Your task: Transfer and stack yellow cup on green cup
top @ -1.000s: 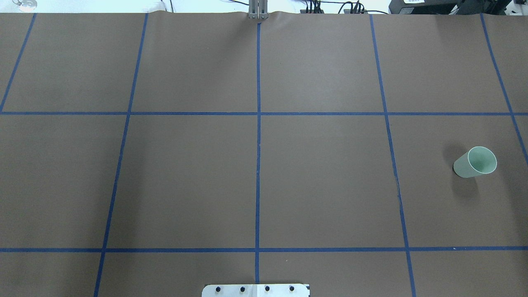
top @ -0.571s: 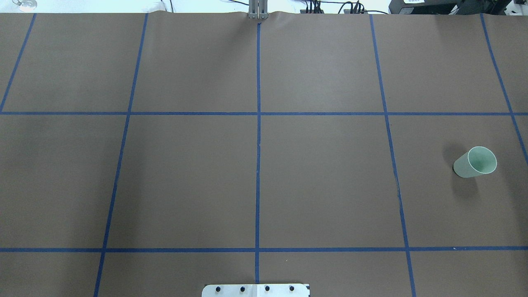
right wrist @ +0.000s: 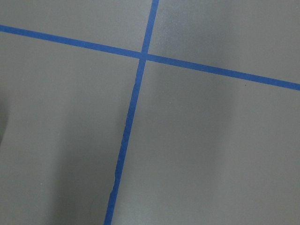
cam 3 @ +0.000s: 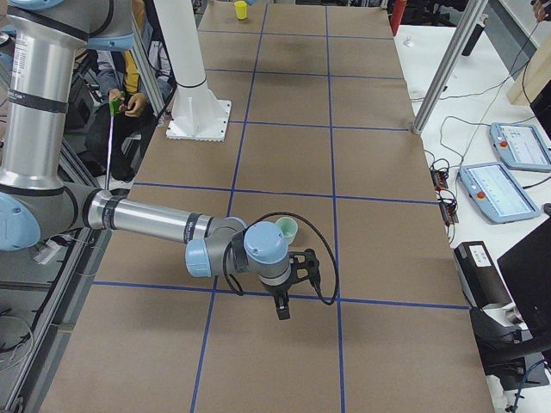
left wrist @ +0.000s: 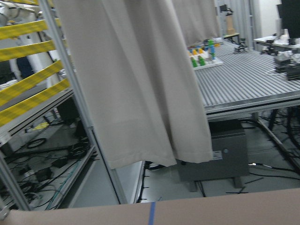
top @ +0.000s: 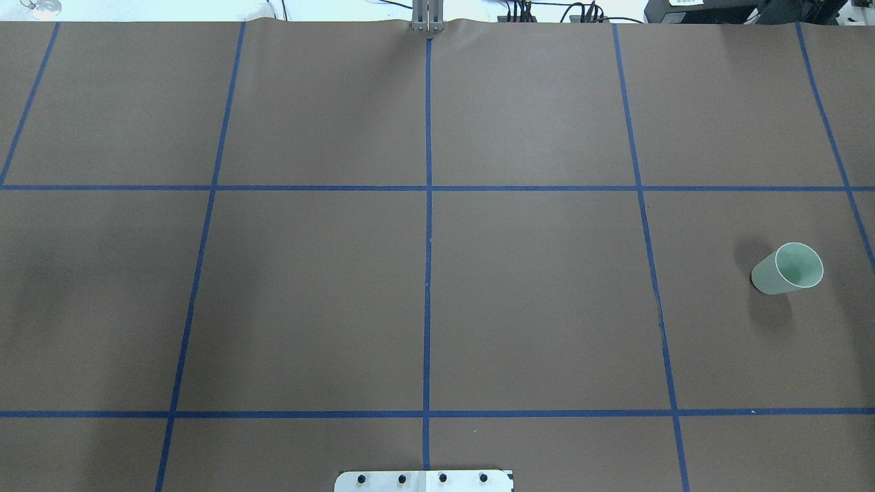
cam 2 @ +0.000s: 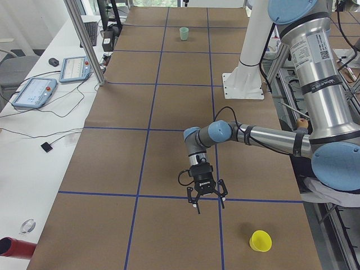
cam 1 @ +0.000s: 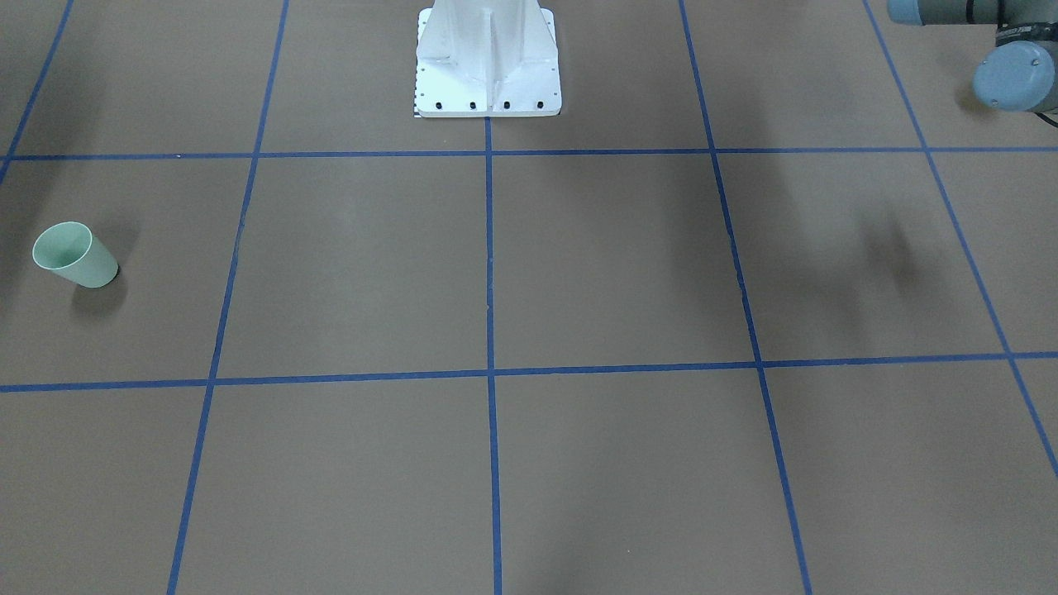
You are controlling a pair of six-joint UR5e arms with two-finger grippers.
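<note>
The green cup (top: 787, 268) stands at the table's right side, also seen as the green cup (cam 1: 74, 254) and far off as the green cup (cam 2: 184, 34). The yellow cup (cam 2: 260, 241) sits near the table's left end, close to the robot's edge, small and distant as the yellow cup (cam 3: 240, 9). My left gripper (cam 2: 206, 203) is tilted nearly sideways over a blue tape line, a little way from the yellow cup. My right gripper (cam 3: 282, 310) hangs low beside the green cup (cam 3: 287, 229), with its wrist partly hiding the cup. Both grippers are open.
The white robot base (cam 1: 488, 62) stands at mid-table on the robot's side. A left arm joint (cam 1: 1012, 74) shows at that view's top right. Side benches hold tablets (cam 2: 35, 91) and cables. An aluminium post (cam 3: 448, 64) rises at the table edge. A person (cam 3: 129, 86) sits behind the robot.
The green cup has stayed put in the overhead view. A faint shadow has spread over the table's left part.
</note>
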